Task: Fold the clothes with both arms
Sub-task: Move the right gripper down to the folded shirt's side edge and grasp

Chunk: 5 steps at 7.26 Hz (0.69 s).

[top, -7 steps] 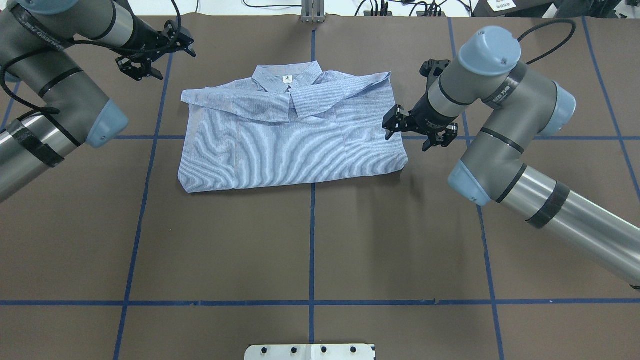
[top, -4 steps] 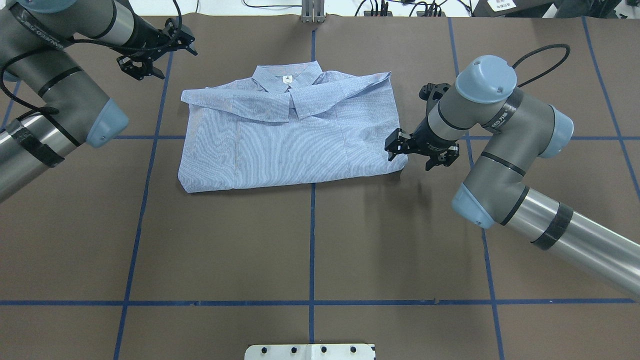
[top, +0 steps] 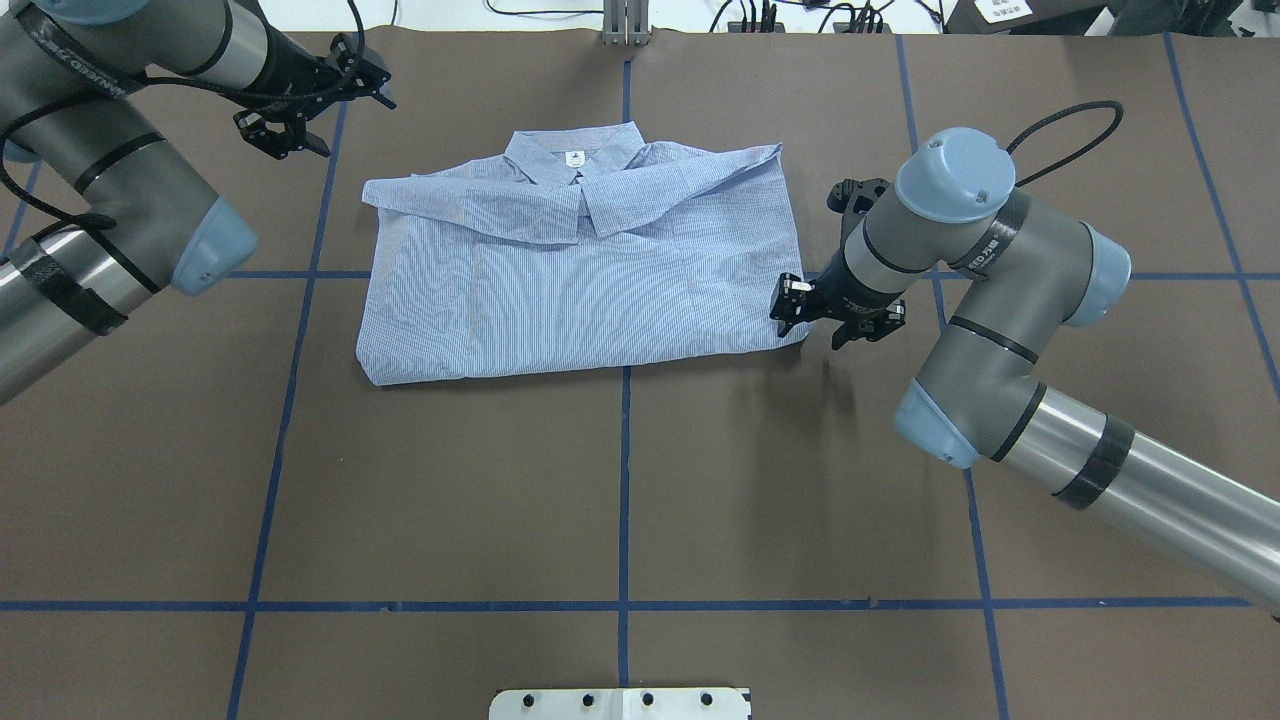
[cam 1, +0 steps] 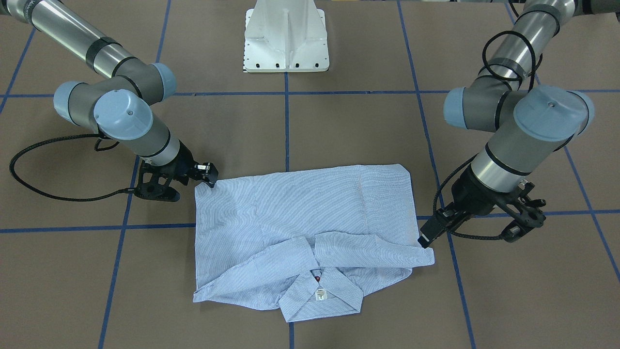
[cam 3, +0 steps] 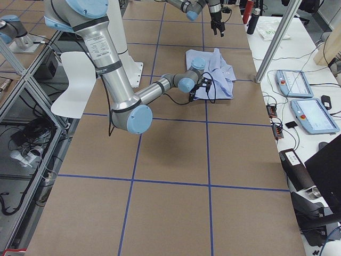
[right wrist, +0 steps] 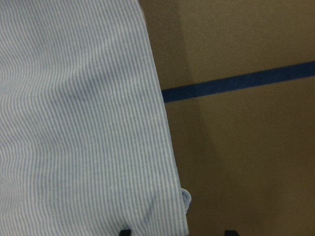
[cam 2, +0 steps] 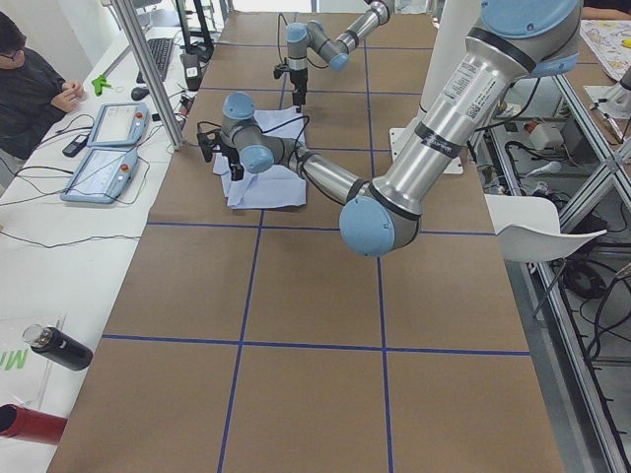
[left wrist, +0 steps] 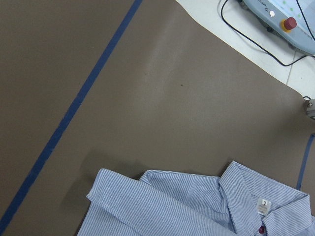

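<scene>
The shirt [top: 585, 285] lies part-folded on the table [top: 620, 480], centred toward its far edge. It looks soft, light and floppy, so pinch the hem corners. The right gripper [top: 812, 322] gapes astride the shirt's near right corner. The left gripper [cam 1: 472, 236] is spread wide, just beside the shirt's shoulder.

right end effector [right wrist: 177, 232]: fingertips cut by bottom edge | shirt [right wrist: 74, 123]: cropped

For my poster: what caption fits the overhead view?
Right end effector poised at the near corner of a folded striped shirt.
</scene>
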Available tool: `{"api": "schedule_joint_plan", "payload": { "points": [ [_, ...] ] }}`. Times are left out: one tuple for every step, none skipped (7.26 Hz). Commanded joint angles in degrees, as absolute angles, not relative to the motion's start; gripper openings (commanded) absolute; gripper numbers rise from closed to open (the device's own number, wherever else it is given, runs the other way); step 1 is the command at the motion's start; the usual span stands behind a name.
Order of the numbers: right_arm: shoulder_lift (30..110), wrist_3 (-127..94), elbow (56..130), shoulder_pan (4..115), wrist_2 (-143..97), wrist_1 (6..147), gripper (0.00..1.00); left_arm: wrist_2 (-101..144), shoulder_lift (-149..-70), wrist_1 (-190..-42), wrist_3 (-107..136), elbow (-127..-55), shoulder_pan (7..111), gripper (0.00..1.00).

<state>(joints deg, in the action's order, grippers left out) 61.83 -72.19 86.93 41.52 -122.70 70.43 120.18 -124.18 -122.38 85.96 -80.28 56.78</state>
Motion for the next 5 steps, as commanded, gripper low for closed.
{"api": "schedule_joint_plan", "payload": {
  "points": [
    [61.17, -71.02, 86.49, 41.48, -121.82, 70.58, 0.51, 120.15, -123.66, -122.26, 85.96, -80.94, 56.78, 0.99],
    [61.08, -70.84, 86.05, 41.48, -121.82, 70.49, 0.32, 120.15, -123.66, -122.34, 85.96, -80.95, 56.78, 0.99],
    [61.00, -70.58, 86.13, 41.40, -121.82, 70.40, 0.00, 120.06, -123.58, -122.26, 85.96, -80.95, 56.78, 0.99],
    [61.00, -70.58, 86.13, 41.40, -121.82, 70.14, 0.00, 120.06, -123.49, -122.26, 85.96, -80.95, 56.78, 0.99],
    [61.17, -70.49, 86.31, 41.74, -122.43, 70.14, 0.00, 120.06, -123.49, -122.26, 85.96, -81.03, 56.78, 0.99]
  ]
}}
